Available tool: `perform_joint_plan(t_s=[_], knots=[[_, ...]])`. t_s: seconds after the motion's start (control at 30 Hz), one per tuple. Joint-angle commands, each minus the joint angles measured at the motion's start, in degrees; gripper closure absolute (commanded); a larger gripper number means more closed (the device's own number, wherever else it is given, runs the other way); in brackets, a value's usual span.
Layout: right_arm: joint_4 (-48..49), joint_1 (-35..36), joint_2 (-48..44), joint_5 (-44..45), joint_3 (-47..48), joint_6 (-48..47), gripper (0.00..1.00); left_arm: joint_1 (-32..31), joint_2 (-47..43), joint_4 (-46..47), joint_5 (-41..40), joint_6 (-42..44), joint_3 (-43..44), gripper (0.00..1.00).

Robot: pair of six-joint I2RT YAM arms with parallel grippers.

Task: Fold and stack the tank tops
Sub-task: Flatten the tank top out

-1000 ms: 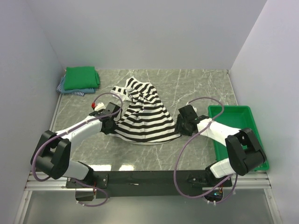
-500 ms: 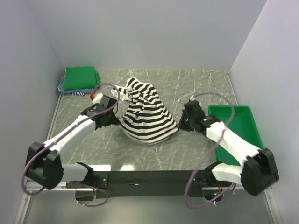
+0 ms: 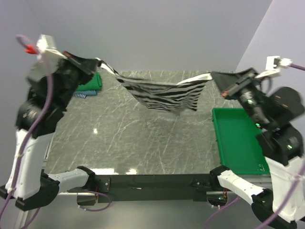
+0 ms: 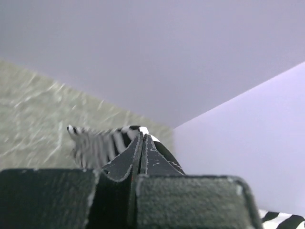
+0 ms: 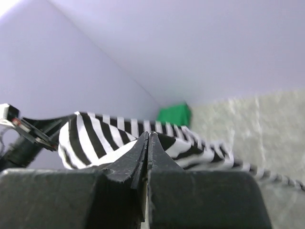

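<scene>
The black-and-white striped tank top (image 3: 167, 95) hangs in the air above the marble table (image 3: 124, 138), stretched out between both raised arms and sagging in the middle. My left gripper (image 3: 95, 63) is shut on its left end, and the stripes (image 4: 97, 143) show just past the closed tips (image 4: 141, 136). My right gripper (image 3: 213, 75) is shut on its right end, where the striped fabric (image 5: 95, 136) spreads beyond the closed tips (image 5: 148, 134). A folded bright green tank top (image 3: 94, 80) lies at the table's far left corner, partly hidden by my left arm; it also shows as a green patch (image 5: 174, 114) in the right wrist view.
A rigid green tray (image 3: 238, 143) stands along the table's right edge, under my right arm. A bluish folded piece (image 3: 80, 95) peeks from beneath the green top. Pale walls close the table in at the back and on both sides.
Both arms have swung up and apart, lifting the striped tank top off the table and pulling it taut between them. The right gripper closed on the fabric within the last second.
</scene>
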Motion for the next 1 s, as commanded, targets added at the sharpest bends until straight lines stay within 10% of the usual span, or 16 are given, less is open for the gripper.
perform_joint_plan(t_s=[0.0, 0.47, 0.7, 0.8, 0.97], knots=[[-2.5, -0.3, 1.7, 1.0, 5.5, -1.5, 1.0, 0.2, 0.1, -2.6, 1.4, 2.0, 5.8, 0.99], [14.8, -6.5, 20.1, -5.1, 7.5, -4.2, 1.0, 5.1, 10.8, 17.2, -1.8, 5.4, -0.1, 0.99], [8.3, -7.9, 41.6, -6.0, 36.4, -5.4, 1.0, 15.5, 35.9, 11.0, 15.2, 4.8, 33.5, 0.99], [5.0, -8.7, 45.4, -6.3, 48.5, -4.9, 1.0, 18.5, 36.4, 12.8, 21.9, 3.5, 34.3, 1.0], [13.9, -8.7, 34.9, -5.9, 26.8, -4.2, 1.0, 21.3, 27.4, 18.7, 25.5, 3.2, 16.9, 1.0]])
